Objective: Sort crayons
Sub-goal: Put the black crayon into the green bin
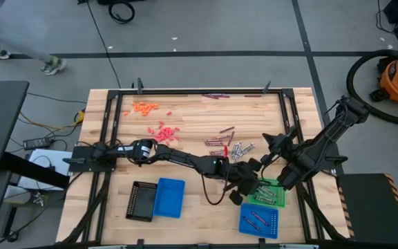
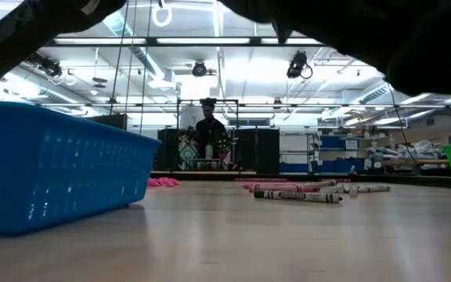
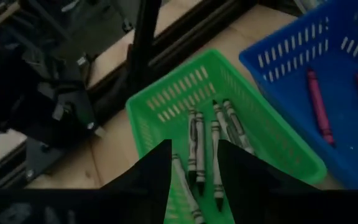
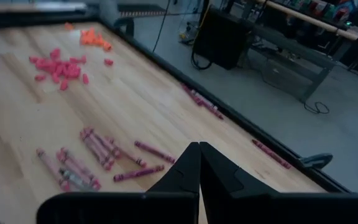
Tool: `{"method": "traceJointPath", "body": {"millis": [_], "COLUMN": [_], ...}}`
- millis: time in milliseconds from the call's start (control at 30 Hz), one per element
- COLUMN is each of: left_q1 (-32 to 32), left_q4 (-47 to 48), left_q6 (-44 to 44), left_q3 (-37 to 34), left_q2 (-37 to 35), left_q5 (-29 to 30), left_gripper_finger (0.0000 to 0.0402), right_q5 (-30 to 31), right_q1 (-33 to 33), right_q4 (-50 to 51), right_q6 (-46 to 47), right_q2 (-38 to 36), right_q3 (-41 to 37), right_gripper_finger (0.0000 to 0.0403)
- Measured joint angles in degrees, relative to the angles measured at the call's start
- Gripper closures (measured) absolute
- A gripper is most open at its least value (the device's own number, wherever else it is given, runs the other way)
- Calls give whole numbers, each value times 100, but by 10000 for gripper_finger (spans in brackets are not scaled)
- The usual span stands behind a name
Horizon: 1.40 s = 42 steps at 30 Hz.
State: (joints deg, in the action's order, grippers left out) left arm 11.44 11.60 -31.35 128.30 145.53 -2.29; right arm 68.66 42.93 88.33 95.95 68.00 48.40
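My left gripper is open and empty, pointing down over the green tray, which holds several silver-grey crayons. In the high view the left gripper is at the green tray's left end. My right gripper is shut and empty, above the table right of the loose crayons, and also shows in the high view. Silver-grey crayons, dark purple crayons, red-pink pieces and orange pieces lie on the table.
A small blue tray near the front edge holds a few red-pink crayons. A bigger blue tray and a black tray stand at the near left. More purple crayons lie along the far edge. A person stands beyond the table.
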Motion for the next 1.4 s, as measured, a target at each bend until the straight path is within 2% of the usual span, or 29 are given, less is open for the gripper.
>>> {"method": "traceJointPath", "body": {"millis": [200,400,567,767,1100,1267,1400], "left_q1": [-30,-37,40,164,254,393,471], "left_q4": [1043,1999,2808,3874,4944,4816,3974], "left_q6": [67,264,324,493,1082,1308,1524], "left_q3": [-6,-6,-10,-16,-71,-884,-2337], "left_q2": [-255,-492,-586,-804,-1453,-2109,-2900], "left_q5": [94,275,389,389,421,578,914], "left_gripper_finger": [261,288,323,355,370,370,370], "right_q5": [186,-332,-912,-1308,-1638,-2272,-2716], "right_q1": [-73,-98,-302,-466,-986,-1345,-1590], "right_q4": [165,-152,-736,-1309,-2721,-3564,-4062], "right_q6": [11,-397,-1015,-1841,-3773,-4682,-5239], "right_q2": [-476,-808,-857,-838,-838,-835,-682], "right_q3": [1,11,11,231,582,584,584], "right_gripper_finger": [392,392,392,392,391,391,391]}}
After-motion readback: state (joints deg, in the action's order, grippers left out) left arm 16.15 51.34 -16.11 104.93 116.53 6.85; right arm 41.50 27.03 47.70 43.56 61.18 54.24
